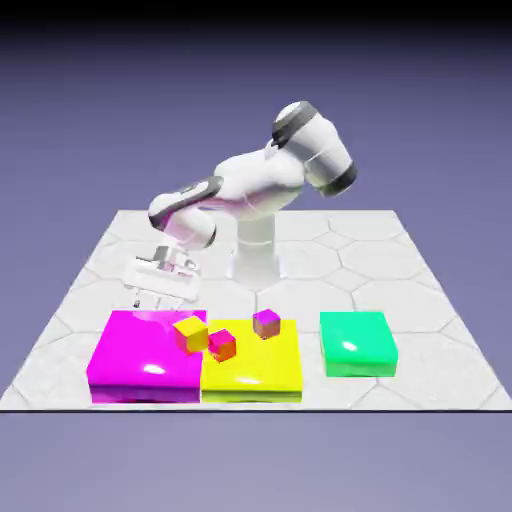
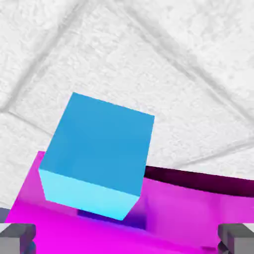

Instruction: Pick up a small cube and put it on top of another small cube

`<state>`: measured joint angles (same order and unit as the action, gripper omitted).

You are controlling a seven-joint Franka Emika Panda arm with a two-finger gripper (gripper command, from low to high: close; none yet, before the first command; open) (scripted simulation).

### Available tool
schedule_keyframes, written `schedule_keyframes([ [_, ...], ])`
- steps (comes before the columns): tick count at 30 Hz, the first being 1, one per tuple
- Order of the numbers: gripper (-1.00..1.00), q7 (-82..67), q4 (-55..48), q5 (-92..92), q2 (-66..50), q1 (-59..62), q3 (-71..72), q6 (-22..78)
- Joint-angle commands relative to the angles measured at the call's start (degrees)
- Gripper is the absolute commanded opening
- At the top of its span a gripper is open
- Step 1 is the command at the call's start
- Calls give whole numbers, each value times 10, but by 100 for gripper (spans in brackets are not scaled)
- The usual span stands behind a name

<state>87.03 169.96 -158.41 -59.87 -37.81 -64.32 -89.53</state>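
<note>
A small cube (image 2: 96,156) with a blue top and a cyan side fills the middle of the hand view, sitting on the white tiled floor close to the magenta flat block's far edge. My gripper (image 2: 127,237) is open, with its grey fingertips (image 2: 17,234) wide apart on either side of the cube and clear of it. In the exterior view my gripper (image 1: 155,297) hangs over the far edge of the magenta block (image 1: 135,362), and the hand hides the cyan cube there.
A yellow-orange cube (image 1: 190,333) sits at the seam between the magenta and yellow flat blocks. A red-orange cube (image 1: 222,345) and a purple-pink cube (image 1: 266,323) rest on the yellow block (image 1: 255,378). A green flat block (image 1: 355,343) lies to the exterior view's right.
</note>
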Motion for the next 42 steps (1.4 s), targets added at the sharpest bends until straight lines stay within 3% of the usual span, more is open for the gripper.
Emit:
schedule_keyframes([
  [1,0,25,2,-1,-3,13,9,14],
  [4,0,59,8,-10,-7,33,-4,28],
  [9,0,49,-88,-71,-30,94,89,-15],
  [10,-100,49,-88,-71,-30,94,89,-15],
  [16,-100,58,5,-1,-1,34,-3,25],
  [39,-100,-320,-130,478,473,337,4,-307],
  [42,-100,-281,-153,550,512,308,1,-319],
])
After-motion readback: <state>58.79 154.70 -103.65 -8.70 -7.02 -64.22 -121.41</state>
